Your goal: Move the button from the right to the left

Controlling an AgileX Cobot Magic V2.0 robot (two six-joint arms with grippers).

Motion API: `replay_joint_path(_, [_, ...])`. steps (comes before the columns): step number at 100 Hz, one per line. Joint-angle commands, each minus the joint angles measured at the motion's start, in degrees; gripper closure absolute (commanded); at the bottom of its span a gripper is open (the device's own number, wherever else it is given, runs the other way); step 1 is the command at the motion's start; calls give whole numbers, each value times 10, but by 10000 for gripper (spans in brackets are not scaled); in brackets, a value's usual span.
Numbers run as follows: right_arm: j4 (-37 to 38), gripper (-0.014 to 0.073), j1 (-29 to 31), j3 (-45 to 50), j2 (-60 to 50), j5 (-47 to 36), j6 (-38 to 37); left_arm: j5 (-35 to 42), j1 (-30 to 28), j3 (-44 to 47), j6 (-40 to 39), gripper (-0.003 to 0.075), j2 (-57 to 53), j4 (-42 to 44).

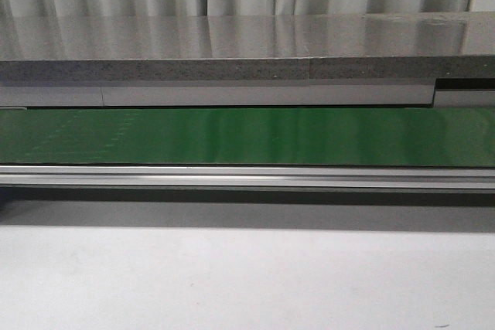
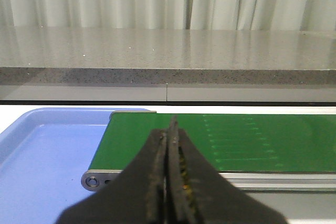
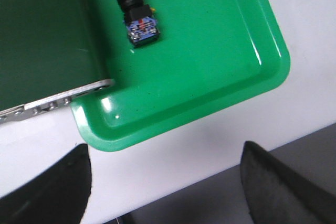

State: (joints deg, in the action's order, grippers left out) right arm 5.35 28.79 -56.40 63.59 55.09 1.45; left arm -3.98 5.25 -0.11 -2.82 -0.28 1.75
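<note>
The button (image 3: 135, 11) lies on its side in a green tray (image 3: 220, 82) in the right wrist view, its yellow head pointing away from my fingers and its black body showing a red-white-blue mark. My right gripper (image 3: 167, 179) is open and empty, above the white table short of the tray's near edge, well apart from the button. My left gripper (image 2: 169, 140) is shut and empty, its tips over the end of the green conveyor belt (image 2: 236, 140). Neither gripper nor the button shows in the front view.
A blue tray (image 2: 42, 150) sits beside the belt's end roller bracket (image 2: 97, 181). The belt (image 1: 247, 135) runs across the front view with an aluminium rail (image 1: 247, 175) in front and a grey stone ledge (image 1: 232, 52) behind. The belt end (image 3: 47, 40) overlaps the green tray.
</note>
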Motion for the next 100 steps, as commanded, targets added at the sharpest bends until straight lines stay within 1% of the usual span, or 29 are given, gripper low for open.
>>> replay_joint_path(1, [-26,17,33,-44,34,-17,30,44,2,26,-5,741,-18,0])
replay_joint_path(14, [-86,25,59,-78,97,-15,95,44,2,26,-5,741,-18,0])
replay_joint_path(28, [-133,25,73,-110,167,-28,135,44,2,26,-5,741,-18,0])
replay_joint_path(46, [-149,25,74,-152,260,-62,141,44,2,26,-5,741,-18,0])
replay_joint_path(70, [-164,25,70,-209,373,-67,145,44,2,26,-5,741,-18,0])
replay_joint_path(100, [-191,25,56,-241,449,-65,156,44,2,26,-5,741,-18,0])
